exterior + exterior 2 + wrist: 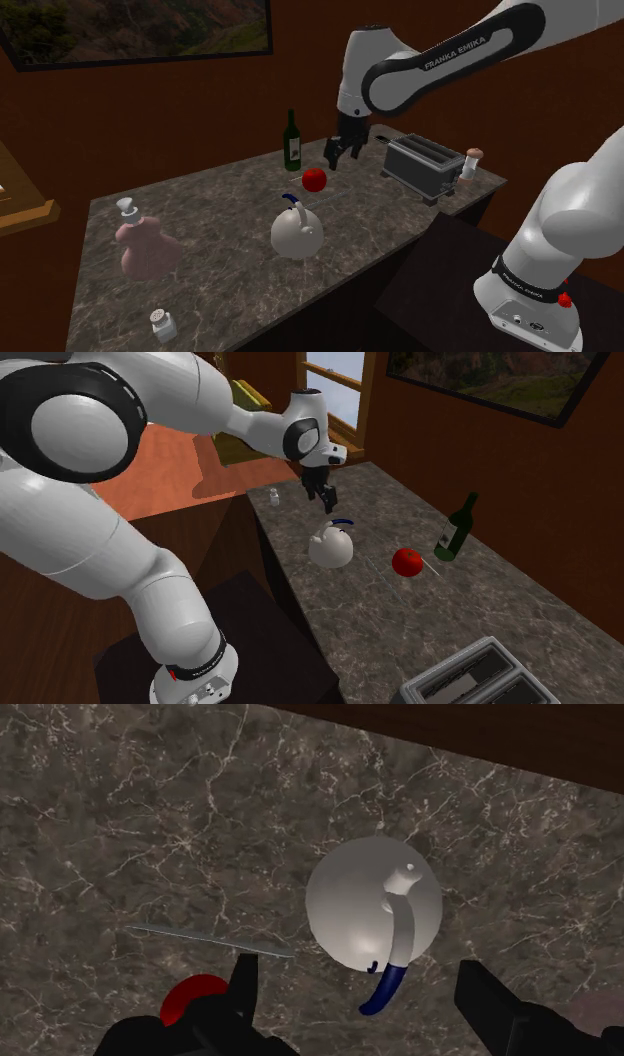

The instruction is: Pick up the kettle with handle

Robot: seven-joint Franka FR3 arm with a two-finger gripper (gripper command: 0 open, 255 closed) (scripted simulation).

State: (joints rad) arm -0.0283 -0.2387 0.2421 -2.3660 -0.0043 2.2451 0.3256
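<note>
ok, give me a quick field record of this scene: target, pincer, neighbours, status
target: white round kettle with blue-tipped handle, upright on dark marbled counter
pincer: black two-finger pincer, open, raised above counter, clear of kettle
neighbours: red apple, dark green bottle, grey toaster
status: kettle not yet grasped

The claw (357, 972) stands spread above the marbled bench (150, 824). Between its fingers shows a pale round kettle (360, 909), untouched. A red apple (190, 996) sits beside one finger.
</note>
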